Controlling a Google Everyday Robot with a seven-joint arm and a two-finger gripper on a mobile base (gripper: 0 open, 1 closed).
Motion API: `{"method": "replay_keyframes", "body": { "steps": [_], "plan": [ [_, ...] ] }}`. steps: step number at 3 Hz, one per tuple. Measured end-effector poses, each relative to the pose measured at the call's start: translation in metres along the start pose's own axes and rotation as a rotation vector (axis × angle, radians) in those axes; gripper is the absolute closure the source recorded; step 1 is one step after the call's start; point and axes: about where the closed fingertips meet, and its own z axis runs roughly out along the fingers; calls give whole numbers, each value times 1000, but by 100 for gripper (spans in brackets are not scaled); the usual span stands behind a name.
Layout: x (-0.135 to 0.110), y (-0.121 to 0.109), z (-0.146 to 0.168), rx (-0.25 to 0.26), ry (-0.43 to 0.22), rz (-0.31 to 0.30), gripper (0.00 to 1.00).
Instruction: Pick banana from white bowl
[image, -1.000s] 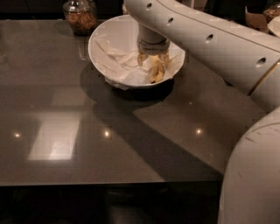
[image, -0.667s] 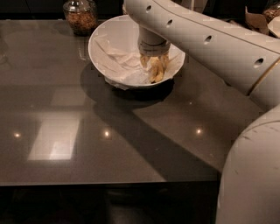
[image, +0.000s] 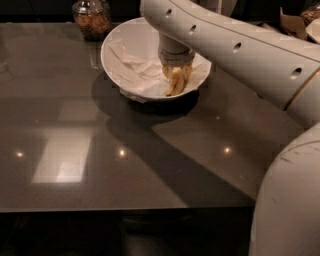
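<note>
The white bowl (image: 115, 55) stands at the back of the dark table, lined with crumpled white paper (image: 140, 75). My gripper (image: 176, 81) reaches down at a slant into the bowl's right half from the arm above. A small yellow curved shape, the banana (image: 172, 89), lies right at the gripper's tip against the paper. The gripper's wrist hides the banana's upper part, and I cannot tell whether the banana is gripped or only touched.
A glass jar of brown grains (image: 92, 19) stands just behind the bowl's left rim. The white arm (image: 240, 47) spans from the right edge to the bowl. The dark glossy table (image: 125, 150) stretches toward the front edge. Light-coloured items (image: 300, 20) sit at the far right.
</note>
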Motion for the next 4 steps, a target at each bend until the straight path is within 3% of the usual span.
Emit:
{"method": "replay_keyframes", "body": {
  "steps": [1, 2, 4],
  "plan": [
    [1, -1, -11, 25, 4, 22, 100],
    [6, 2, -29, 117, -14, 104, 100],
    [10, 1, -85, 449, -69, 339, 100]
  ]
}}
